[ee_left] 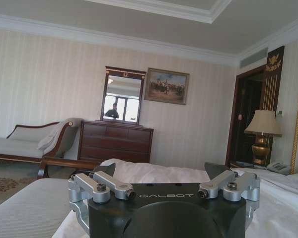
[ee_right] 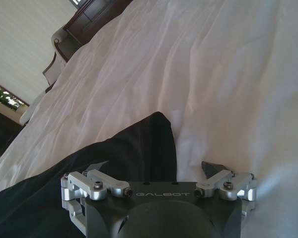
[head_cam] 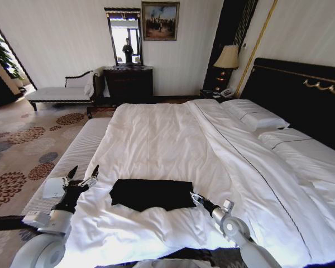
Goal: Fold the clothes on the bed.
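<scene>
black top (head_cam: 152, 194) lies as a flat rectangle on the white duvet near the foot of the bed (head_cam: 173, 134). soft, light, limp cloth; likely best pinched at an edge or corner. right gripper (head_cam: 194, 197) low at its right edge, jaws spread, holding nothing. left gripper (head_cam: 82, 174) raised beside the left edge, apart, jaws spread.

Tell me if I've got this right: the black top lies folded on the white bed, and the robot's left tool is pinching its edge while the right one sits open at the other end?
Not quite. The left tool isn't pinching anything: the head view shows it open, raised beside the black top, clear of the fabric. The rest stands: the top lies on the white bed, and the right tool sits open at its other end.
</scene>
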`<state>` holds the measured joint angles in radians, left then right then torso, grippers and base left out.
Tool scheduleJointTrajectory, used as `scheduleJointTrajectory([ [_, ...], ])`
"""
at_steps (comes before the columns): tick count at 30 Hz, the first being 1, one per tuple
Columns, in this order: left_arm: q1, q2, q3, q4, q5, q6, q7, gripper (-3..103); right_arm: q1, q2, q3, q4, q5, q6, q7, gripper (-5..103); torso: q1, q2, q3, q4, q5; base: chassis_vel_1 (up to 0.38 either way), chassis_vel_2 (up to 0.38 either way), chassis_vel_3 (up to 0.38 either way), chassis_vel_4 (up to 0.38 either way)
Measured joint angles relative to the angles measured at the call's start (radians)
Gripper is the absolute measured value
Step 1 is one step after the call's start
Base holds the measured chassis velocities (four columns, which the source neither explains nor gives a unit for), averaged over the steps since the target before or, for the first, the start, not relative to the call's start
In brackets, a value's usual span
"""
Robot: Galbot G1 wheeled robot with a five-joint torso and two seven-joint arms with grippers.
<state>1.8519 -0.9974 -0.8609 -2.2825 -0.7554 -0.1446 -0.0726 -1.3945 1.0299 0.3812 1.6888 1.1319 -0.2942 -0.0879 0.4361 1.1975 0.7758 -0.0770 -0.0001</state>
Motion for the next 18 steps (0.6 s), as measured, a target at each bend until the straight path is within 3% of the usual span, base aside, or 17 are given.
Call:
scheduleJointTrajectory([
  [5, 0.000, 0.000, 0.001, 0.000, 0.001, 0.000, 0.000, 100, -0.001, -0.044, -0.020, -0.012, 0.007, -0.028, -0.078, 100, 0.000, 0.000, 0.000, -0.0002, 0.0002, 0.000, 0.000, 0.000, 0.000],
  [18, 0.000, 0.000, 0.002, 0.000, 0.002, 0.000, 0.000, 100, 0.118, -0.044, -0.116, -0.098, 0.010, -0.064, -0.099, 100, 0.000, 0.000, 0.000, 0.0000, 0.0000, 0.000, 0.000, 0.000, 0.000],
])
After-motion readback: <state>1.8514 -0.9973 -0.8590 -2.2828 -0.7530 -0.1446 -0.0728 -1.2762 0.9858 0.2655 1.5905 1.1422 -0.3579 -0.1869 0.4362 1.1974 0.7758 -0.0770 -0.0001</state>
